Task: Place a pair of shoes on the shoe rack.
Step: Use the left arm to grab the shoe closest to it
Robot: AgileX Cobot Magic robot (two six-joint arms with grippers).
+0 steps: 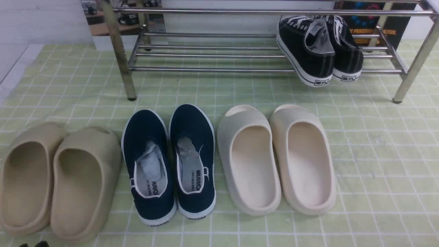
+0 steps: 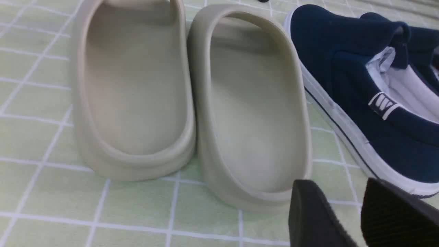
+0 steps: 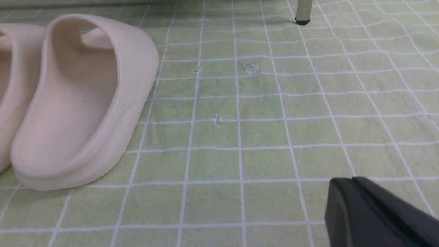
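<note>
A green table [image 1: 377, 154] with a white grid pattern carries everything. The pair of shoes [image 1: 192, 127], navy canvas slip-ons with white soles and crumpled paper stuffed inside, stands on the table side by side, toes pointing away from the robot, heels toward it. Both shoes are upright and they touch along their inner edges.

Beyond the pair of shoes stands the shoe rack [image 1: 219, 70], a chrome frame of horizontal bars. It is much wider than the pair and stands apart from its toes, with a strip of table between. To the left of the pair of shoes lie the tan slides [image 1: 85, 185], the nearer one just beside the left navy shoe. To the right of the pair lie the cream slides [image 1: 253, 164], also just beside it. Beyond the pair and to the right, the black sneakers [image 1: 308, 58] sit on the rack's lower bars, heels hanging over the front bar.

The left tool [image 2: 337, 192] hovers near the heels of the tan slides, its two fingers spread with nothing between them. The right tool [image 3: 353, 185] is off to the right of the pair, past the cream slides. Only a dark edge of it shows, and its fingers are shut.
</note>
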